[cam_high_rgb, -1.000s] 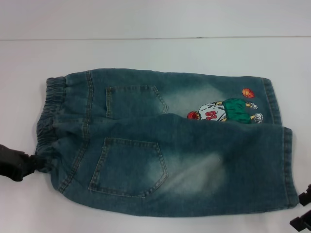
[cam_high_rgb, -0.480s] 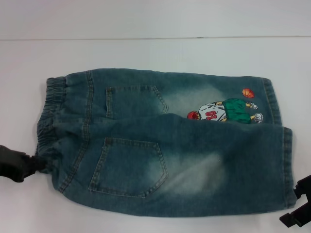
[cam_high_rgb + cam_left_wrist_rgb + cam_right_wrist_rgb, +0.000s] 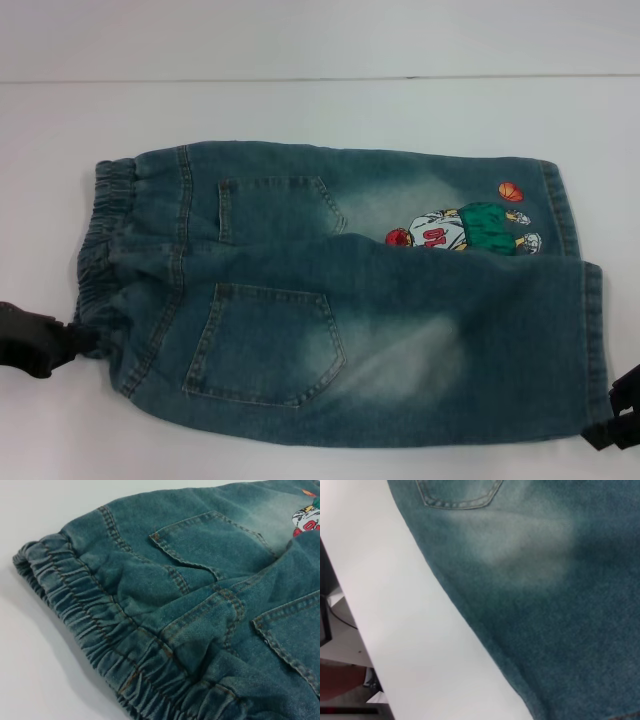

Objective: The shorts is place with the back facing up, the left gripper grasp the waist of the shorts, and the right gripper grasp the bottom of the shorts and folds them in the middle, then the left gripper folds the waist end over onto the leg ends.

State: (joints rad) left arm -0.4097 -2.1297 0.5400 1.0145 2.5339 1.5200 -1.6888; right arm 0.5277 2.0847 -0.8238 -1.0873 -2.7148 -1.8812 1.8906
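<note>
The shorts (image 3: 330,300) lie flat on the white table, back pockets up, with the cartoon print (image 3: 460,228) on the far leg. The waist (image 3: 100,240) is the ruffled band at the left, seen close up in the left wrist view (image 3: 100,640). My left gripper (image 3: 72,338) sits at the waist's near corner, where the cloth bunches into its tip. The bottom (image 3: 590,340) is the straight hems at the right. At the near hem corner my right gripper (image 3: 618,410) stands, one finger on each side. The right wrist view shows the near leg's denim (image 3: 545,580).
The white table (image 3: 300,110) runs well beyond the shorts at the back and on both sides. In the right wrist view the table's near edge (image 3: 375,645) lies close to the near leg, with floor below it.
My right gripper has moved up and inward from the lower right corner to the near hem corner. The left gripper and the shorts have stayed almost still.
</note>
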